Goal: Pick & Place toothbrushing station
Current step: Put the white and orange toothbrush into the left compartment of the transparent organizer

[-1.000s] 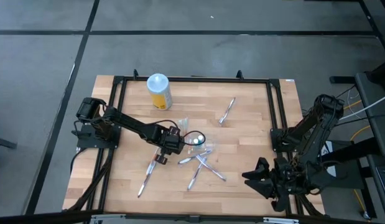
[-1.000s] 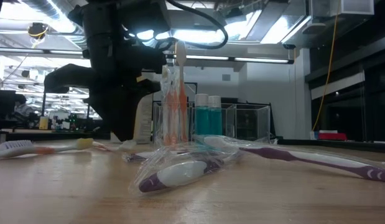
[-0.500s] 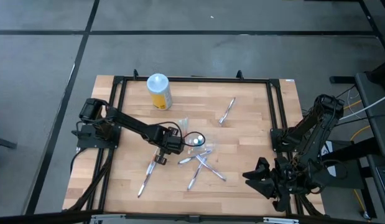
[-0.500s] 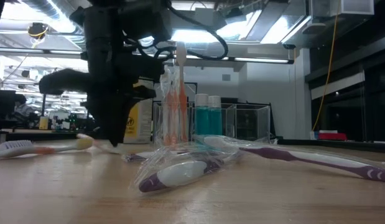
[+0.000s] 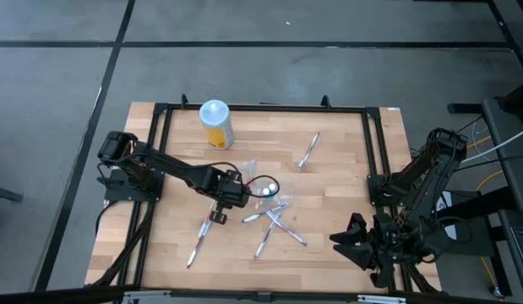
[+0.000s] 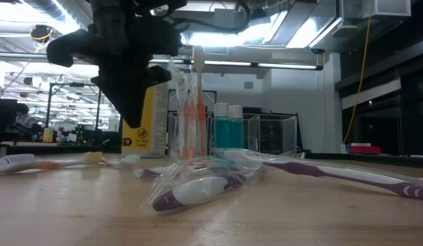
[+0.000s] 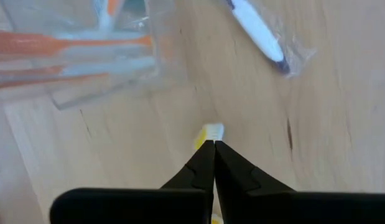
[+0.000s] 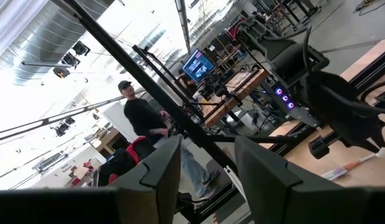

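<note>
Two arms show from above: the left gripper [image 5: 220, 205] sits mid-table, directly over the far end of an orange-handled toothbrush [image 5: 203, 235] whose long axis runs from there toward the near-left corner. Just right of it lie the clear holder [image 5: 263, 188] and a crossed pile of wrapped brushes [image 5: 274, 224]; one more brush [image 5: 308, 150] lies well apart, far right, and a yellow canister [image 5: 215, 124] stands far left. The right gripper [image 5: 356, 242] waits above the table's near-right part, so the left arm is plainly nearer.

From table height, the left arm hangs left of the holder [image 6: 190, 116], with upright orange brushes inside; a wrapped purple brush [image 6: 197, 190] lies nearest.

Left wrist camera: the jaws are pinched together above a yellowish brush end [image 7: 209, 133], holder [image 7: 80, 53] ahead. Open wood lies left for lifting; the pile crowds the right.

Right wrist camera: fingers [image 8: 156, 168] parted, empty.
</note>
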You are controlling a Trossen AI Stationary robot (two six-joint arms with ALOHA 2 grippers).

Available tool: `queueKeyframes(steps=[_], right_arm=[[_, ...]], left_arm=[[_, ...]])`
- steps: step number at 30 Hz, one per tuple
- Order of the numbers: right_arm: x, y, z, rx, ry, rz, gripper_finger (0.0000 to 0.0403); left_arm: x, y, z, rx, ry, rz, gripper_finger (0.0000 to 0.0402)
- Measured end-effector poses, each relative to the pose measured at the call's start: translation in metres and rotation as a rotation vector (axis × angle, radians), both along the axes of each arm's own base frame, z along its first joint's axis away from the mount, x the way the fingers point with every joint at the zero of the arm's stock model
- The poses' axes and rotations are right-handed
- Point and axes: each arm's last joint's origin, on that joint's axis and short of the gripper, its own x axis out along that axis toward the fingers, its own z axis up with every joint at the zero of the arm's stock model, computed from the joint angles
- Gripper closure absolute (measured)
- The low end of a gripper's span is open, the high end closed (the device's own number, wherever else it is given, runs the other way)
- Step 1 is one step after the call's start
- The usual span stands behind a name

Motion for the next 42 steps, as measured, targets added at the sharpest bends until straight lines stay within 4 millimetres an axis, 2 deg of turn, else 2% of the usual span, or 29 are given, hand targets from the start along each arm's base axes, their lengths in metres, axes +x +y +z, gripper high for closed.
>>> queueKeyframes(steps=[4, 13, 18, 23, 31, 42], right_arm=[[0.000, 0.000, 0.000, 0.001, -0.001, 0.001, 0.0248], [0.000, 0.000, 0.001, 0.005, -0.006, 0.007, 0.0248], [0.000, 0.000, 0.001, 0.006, -0.011, 0.014, 0.0248], [0.000, 0.000, 0.001, 0.006, -0.011, 0.014, 0.0248], [0.000, 0.000, 0.008, -0.011, -0.018, 0.008, 0.0248], [0.000, 0.001, 0.009, -0.025, -0.015, 0.001, 0.0248]], left_arm=[[0.000, -0.002, 0.000, 0.002, -0.004, 0.013, 0.0380], [0.000, -0.003, 0.000, -0.037, -0.001, -0.011, 0.0284], [0.001, -0.004, -0.003, -0.049, 0.008, -0.048, 0.0251], [0.005, -0.003, -0.016, -0.030, 0.046, -0.067, 0.0248], [0.011, 0.011, -0.028, -0.021, 0.072, -0.044, 0.0251], [0.012, 0.012, -0.031, -0.084, 0.090, -0.048, 0.0262]])
